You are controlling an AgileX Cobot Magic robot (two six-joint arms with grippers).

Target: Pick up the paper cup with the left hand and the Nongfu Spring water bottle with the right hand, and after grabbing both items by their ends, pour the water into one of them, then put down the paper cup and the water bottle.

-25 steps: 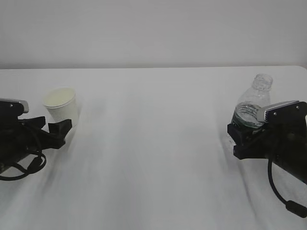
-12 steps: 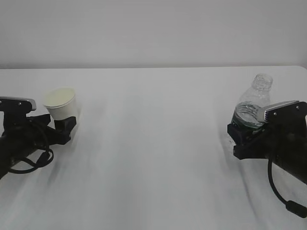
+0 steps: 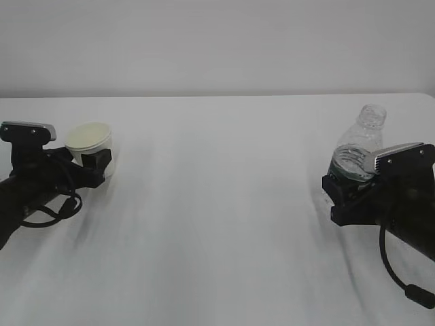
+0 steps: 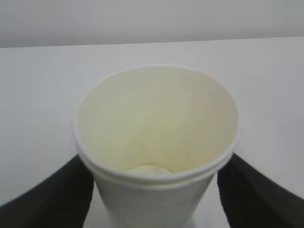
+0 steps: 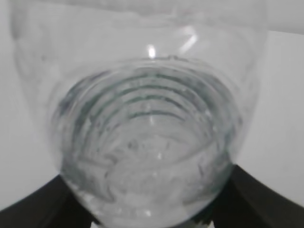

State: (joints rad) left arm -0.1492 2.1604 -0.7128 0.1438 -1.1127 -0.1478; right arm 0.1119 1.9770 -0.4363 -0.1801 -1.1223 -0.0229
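Exterior view, left hand [image 3: 92, 166] open around paper cup [image 3: 90, 141], right hand [image 3: 338, 193] clamped on Nongfu Spring water bottle [image 3: 361, 146], wrist views alone reveal cup's pale inside, water [image 5: 152, 156].

Exterior faces the table [image 3: 224, 204] slantwise — wrist views sit close.

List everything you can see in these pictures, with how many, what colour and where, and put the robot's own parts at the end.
table: one, white, fills the lower part of the exterior view under everything else.
wall: one, pale grey, behind the table.
paper cup: one, white outside and pale yellowish inside, upright at the table's left, between the left gripper's fingers.
water bottle: one, clear plastic with no cap, at the table's right between the right gripper's fingers, with water in it.
left gripper: one, black with a silver-grey plate, at the left edge, fingers on either side of the cup.
right gripper: one, black with a silver-grey plate and a cable, at the right edge, around the bottle's lower part.
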